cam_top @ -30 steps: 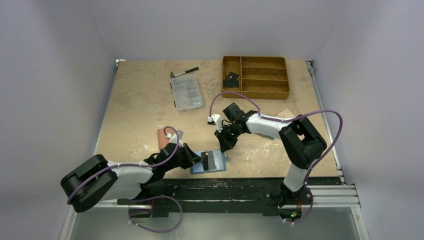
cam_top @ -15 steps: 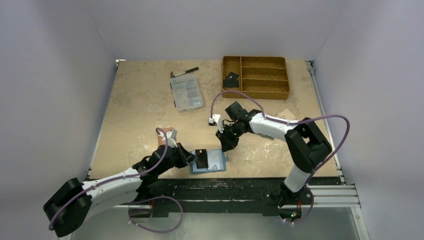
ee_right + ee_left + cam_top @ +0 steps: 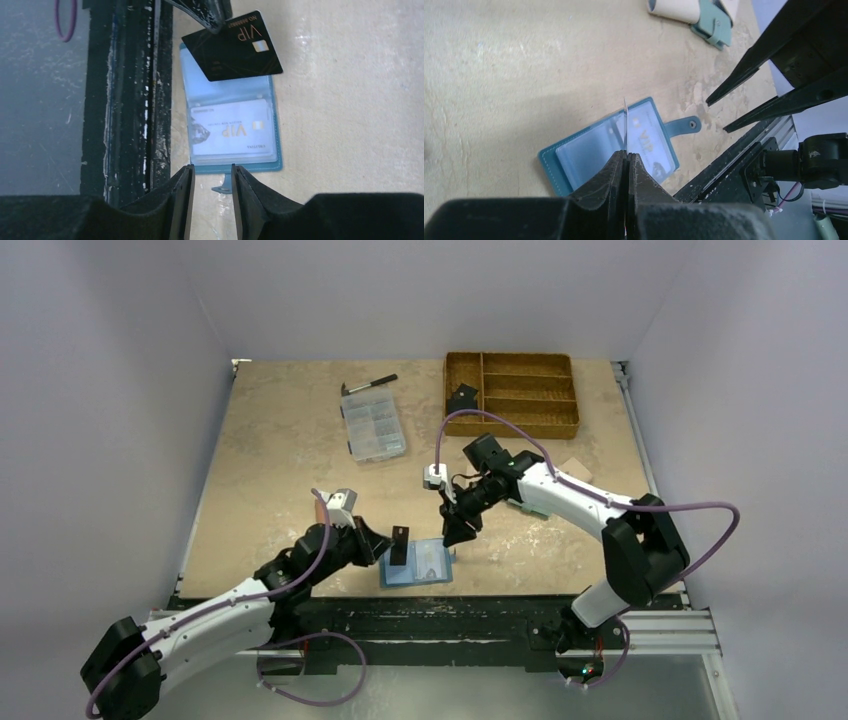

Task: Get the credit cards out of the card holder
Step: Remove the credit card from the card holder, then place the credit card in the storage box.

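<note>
The card holder lies open flat by the table's front edge, its light blue sleeves up and its snap tab sticking out. A greyish credit card sits in one sleeve. My left gripper is shut on a black credit card, held clear above the holder's left half; the left wrist view shows that card edge-on between the jaws. My right gripper hangs open just above the holder's tab side, gripping nothing.
A wicker divided tray stands at the back, with a clear parts box and a small hammer to its left. A pink wallet lies beside my left arm. Teal and beige wallets lie to the right. The black rail borders the holder.
My left gripper has drawn the black card up and left, out of the holder. My right gripper has opened and lifted slightly off the holder's right edge.
</note>
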`<state>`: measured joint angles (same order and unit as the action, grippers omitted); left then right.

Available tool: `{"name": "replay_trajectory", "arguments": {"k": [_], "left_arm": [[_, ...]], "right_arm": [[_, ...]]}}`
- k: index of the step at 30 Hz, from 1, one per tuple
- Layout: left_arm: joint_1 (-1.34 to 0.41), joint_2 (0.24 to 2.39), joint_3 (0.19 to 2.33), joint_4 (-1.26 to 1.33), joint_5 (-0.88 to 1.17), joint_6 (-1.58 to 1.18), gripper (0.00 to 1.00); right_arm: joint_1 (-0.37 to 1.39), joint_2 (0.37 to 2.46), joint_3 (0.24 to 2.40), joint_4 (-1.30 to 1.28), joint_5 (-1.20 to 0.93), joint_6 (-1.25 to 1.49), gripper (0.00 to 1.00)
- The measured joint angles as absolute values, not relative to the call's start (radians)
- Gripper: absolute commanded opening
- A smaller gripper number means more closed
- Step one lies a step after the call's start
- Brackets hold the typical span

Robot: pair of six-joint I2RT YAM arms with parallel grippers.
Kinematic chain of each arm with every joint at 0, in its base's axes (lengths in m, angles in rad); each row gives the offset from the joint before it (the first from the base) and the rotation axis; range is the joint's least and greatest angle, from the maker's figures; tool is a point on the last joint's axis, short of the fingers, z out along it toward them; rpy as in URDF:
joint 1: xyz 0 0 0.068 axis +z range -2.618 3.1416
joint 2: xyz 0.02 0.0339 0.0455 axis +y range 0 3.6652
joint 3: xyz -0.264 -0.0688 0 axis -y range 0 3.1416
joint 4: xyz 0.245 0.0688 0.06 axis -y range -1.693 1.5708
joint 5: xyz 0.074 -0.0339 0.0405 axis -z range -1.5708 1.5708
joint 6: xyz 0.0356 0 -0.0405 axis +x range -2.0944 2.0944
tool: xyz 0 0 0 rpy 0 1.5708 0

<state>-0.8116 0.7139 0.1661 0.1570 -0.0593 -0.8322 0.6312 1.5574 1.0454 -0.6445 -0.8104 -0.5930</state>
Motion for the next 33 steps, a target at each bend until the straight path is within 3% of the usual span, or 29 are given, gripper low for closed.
{"name": "replay_trajectory", "arguments": {"k": [13,22,33], "left_arm": [[-0.812,0.710,0.233,0.157,-0.012,-0.719,0.00],[-0.812,0.776,0.245,0.196,0.068,-0.685,0.00],[-0.812,0.868,0.266,0.282,0.142,-0.683,0.00]], "right_arm": [[0.631,1.547,1.228,-0.749,-0.918,-0.757,0.58],[0.628,1.668,1.259,-0.802,-0.987,-0.892,0.58],[0.620,1.731,1.259,-0.752,-0.989,-0.872,0.58]]}}
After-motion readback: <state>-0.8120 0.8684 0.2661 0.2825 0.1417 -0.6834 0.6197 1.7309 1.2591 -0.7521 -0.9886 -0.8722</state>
